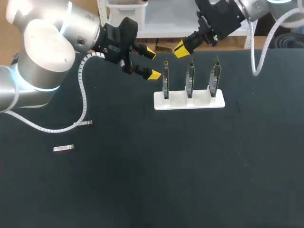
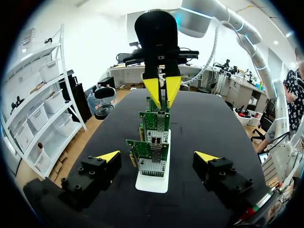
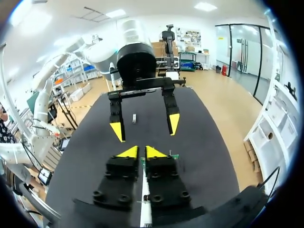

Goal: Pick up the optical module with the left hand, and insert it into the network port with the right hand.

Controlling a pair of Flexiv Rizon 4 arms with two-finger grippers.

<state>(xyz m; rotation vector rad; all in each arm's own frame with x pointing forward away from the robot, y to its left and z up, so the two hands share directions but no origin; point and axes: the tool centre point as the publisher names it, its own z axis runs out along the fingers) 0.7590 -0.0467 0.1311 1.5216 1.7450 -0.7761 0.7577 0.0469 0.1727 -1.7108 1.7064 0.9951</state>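
The optical module (image 1: 63, 148), a small silver bar, lies on the black table at the front left, far from both grippers; the right wrist view shows this module (image 3: 134, 118) beyond the left gripper. My left gripper (image 1: 152, 63) hovers open beside the left end of the card stand (image 1: 189, 100), holding nothing. Three upright green network cards (image 1: 190, 80) stand in that stand. In the left wrist view the nearest card (image 2: 148, 154) is ahead of the open left gripper (image 2: 156, 156). My right gripper (image 1: 180, 49) is shut just above the cards' tops, facing the left one (image 3: 145, 127).
A white spiral cable (image 1: 84, 95) hangs from my left arm and trails across the table's left part, its loop passing near the module. A second white cable (image 1: 259, 57) hangs off my right arm at the back right.
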